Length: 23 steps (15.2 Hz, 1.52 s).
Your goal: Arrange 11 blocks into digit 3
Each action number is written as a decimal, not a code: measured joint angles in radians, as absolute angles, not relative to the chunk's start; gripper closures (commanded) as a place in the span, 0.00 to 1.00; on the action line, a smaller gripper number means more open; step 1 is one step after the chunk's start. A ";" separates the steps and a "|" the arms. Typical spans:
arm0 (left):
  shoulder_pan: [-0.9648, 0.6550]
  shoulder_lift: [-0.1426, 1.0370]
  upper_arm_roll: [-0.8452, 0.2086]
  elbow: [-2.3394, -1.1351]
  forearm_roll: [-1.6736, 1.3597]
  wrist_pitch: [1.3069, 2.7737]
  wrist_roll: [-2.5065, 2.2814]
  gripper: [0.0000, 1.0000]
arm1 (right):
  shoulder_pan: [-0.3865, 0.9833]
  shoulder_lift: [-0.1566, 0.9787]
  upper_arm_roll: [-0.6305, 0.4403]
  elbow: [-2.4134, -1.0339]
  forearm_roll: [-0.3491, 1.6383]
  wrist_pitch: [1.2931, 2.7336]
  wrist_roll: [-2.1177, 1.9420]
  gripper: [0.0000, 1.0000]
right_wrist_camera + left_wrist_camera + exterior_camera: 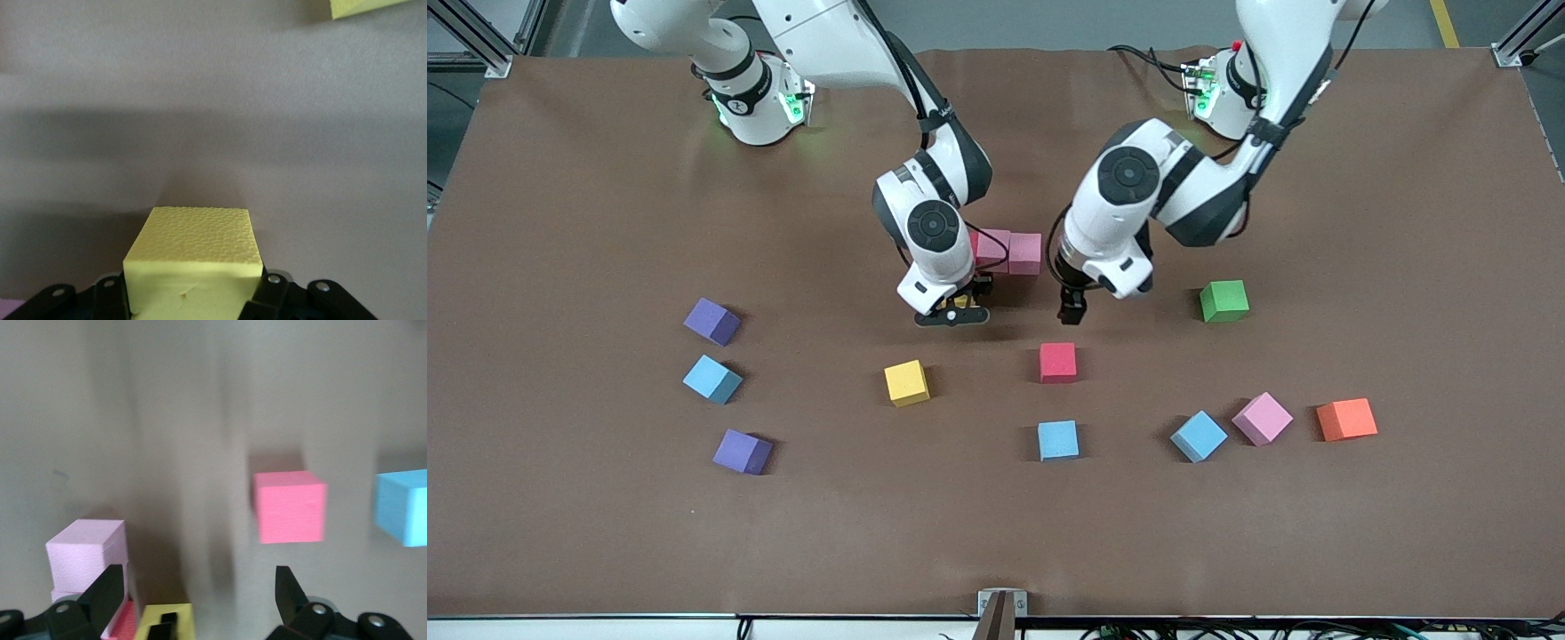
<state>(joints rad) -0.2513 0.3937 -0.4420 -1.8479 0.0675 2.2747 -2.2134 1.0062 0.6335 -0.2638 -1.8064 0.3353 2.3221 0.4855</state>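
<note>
**Set the yellow cube square against the pink row**

You've got a small matte yellow foam cube (193, 263) clamped in the right claw (953, 313), and it hangs low over the brown surface (587, 222), just beside the start of the figure: pink foam cubes (1009, 251) touching in a short row, with what looks like a red cube tucked by them in the left wrist view. That row is all there is of the digit so far, so this placement sets the line for everything below it.

Square the cube's faces to the pink row before you lower it. Foam gives and grips, so I'd bring it straight down touching its neighbour, not slide it in sideways, which may drag the row out of true. Let go only once it sits flat, and lift straight up so the fingers don't nudge it.

The left claw (1072, 307), fingers (107, 592) spread wide and holding nothing, hovers over the surface by the pink row, with a loose red foam cube (1057, 362) in its wrist view. The two claws are close, so watch them.

Scattered nearer the camera: a second yellow cube (907, 383), three light blue cubes (1057, 440), a pink one (1262, 418) and two purple ones (712, 321). The green cube (1224, 300) and orange cube (1346, 419) look like spares; leave them.
</note>
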 measured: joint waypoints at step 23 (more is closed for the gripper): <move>-0.059 0.526 -0.414 -1.573 0.305 2.156 -1.231 0.00 | 1.030 0.619 -0.264 -1.831 0.335 2.325 0.504 0.80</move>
